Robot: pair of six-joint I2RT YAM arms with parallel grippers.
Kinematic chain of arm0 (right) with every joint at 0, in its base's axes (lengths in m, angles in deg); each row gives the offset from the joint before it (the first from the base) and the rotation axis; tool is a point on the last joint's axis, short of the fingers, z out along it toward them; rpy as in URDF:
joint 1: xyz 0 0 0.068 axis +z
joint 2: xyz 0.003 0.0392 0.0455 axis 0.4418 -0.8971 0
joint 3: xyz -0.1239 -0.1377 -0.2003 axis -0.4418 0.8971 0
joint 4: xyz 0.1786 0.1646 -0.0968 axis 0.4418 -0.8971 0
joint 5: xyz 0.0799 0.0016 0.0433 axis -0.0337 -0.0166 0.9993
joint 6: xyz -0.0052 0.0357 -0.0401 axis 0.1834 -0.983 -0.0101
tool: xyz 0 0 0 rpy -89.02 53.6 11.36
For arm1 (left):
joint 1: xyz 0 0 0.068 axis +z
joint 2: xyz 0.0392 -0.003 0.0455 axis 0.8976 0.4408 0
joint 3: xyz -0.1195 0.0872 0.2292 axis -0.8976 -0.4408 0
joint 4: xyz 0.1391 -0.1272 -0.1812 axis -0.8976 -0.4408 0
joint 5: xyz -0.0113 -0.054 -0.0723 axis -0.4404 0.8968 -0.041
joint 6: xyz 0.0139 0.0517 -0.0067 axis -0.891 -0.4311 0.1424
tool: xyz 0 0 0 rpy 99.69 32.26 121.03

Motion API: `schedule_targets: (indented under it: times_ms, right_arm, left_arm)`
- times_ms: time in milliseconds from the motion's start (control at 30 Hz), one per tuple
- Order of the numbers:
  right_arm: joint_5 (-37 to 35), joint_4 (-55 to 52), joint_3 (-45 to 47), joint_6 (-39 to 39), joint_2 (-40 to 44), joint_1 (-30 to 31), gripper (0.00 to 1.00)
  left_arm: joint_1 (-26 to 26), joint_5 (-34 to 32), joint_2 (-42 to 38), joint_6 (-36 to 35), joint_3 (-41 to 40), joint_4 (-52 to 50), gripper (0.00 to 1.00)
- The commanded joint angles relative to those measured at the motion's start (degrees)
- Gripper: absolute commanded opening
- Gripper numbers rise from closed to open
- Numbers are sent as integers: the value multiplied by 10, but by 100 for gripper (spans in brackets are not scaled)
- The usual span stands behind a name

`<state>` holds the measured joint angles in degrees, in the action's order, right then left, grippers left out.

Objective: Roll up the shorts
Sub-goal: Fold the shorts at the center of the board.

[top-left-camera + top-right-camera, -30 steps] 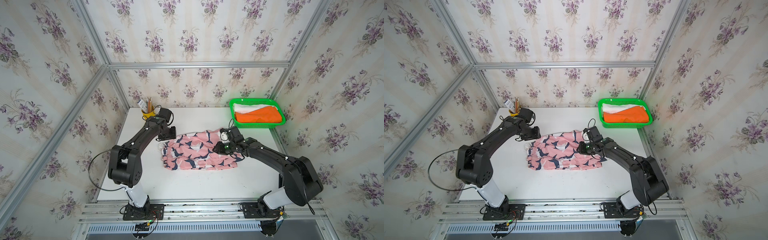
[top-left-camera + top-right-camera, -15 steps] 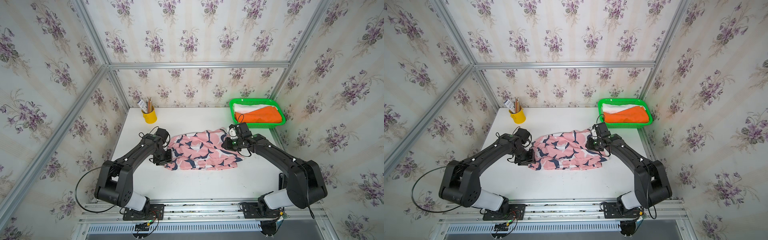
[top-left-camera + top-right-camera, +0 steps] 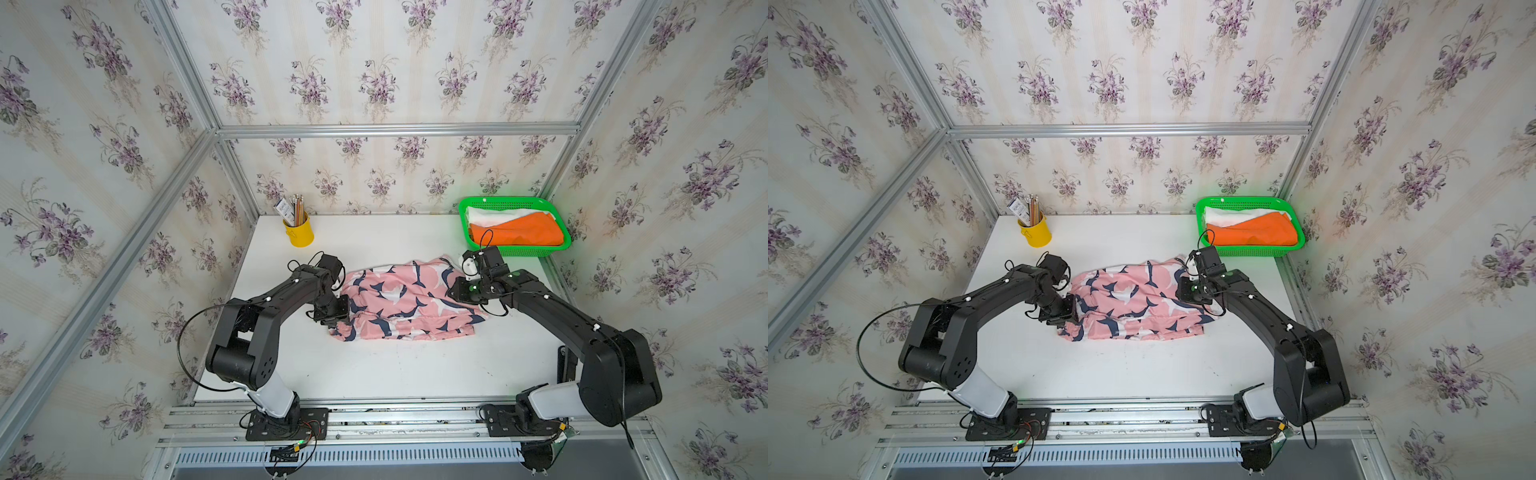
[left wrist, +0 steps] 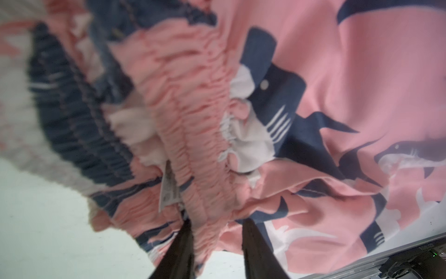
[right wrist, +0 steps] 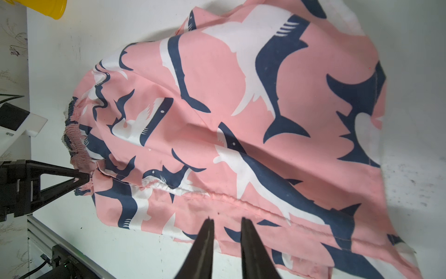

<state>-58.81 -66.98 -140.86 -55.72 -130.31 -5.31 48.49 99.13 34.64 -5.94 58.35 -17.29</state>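
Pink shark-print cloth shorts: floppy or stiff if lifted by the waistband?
Likely floppy: the pink shark-print cloth shorts lie creased and folded over. Probably light, since the fabric drapes in thin folds. The gathered elastic waistband, between the left gripper's still-open fingers, should bunch rather than slip.

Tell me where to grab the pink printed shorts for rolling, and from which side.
Take the pink shorts by the gathered elastic waistband at the end nearest the left arm, coming in low from that side. It forms a thick, bunched ridge, likely firmer to pinch than flat cloth. The left gripper has a finger on either side of it.
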Motion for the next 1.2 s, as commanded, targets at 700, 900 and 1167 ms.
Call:
schedule_targets:
  times_ms: [700, 900, 1167]
  right_arm:
    - [-14, 105, 143, 14, -38, -144, 56]
    - [82, 149, 171, 2, -29, -172, 51]
    - [118, 113, 176, -16, 38, -171, 42]
  left_arm:
    - [22, -68, -78, 19, 1, -36, 4]
    - [21, -68, -79, 18, 6, -42, 4]
    - [22, -66, -84, 20, 3, -42, 4]
